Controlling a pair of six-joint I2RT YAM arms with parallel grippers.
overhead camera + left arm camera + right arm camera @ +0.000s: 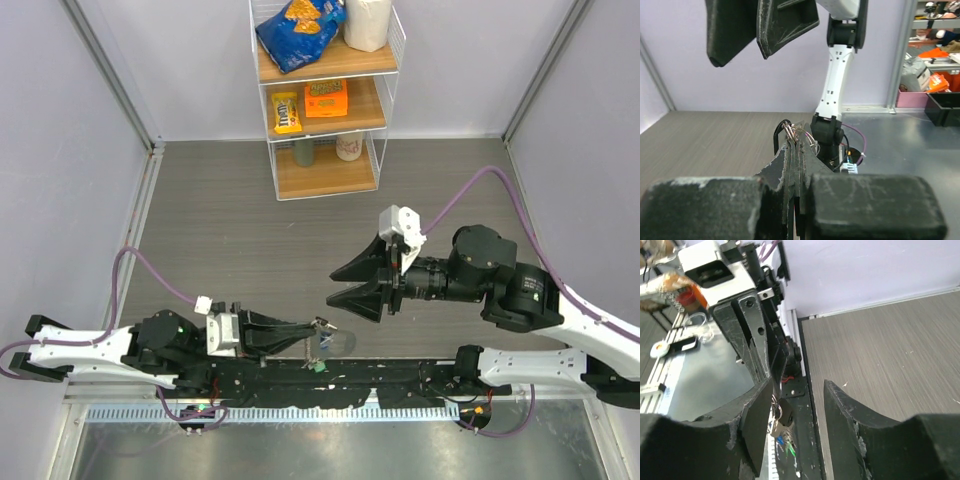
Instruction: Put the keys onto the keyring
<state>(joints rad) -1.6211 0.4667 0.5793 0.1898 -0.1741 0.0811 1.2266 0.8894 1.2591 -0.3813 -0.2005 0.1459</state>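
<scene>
Nearest me, my left gripper (318, 328) is held well above the near edge of the table (220, 230). Its jaws are pressed shut on the keyring (323, 323), which sticks out past the fingertips as a dark loop with thin silver rings. A green tag (316, 367) dangles below it. I cannot pick out the keys within that cluster. Just beyond and higher, my right gripper (337, 285) hovers with its jaws spread apart, holding nothing. A wire shelf (325, 110) of snacks stands against the far wall.

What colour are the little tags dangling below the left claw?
One is blue and one is green. The tags show best in the right wrist view.
</scene>
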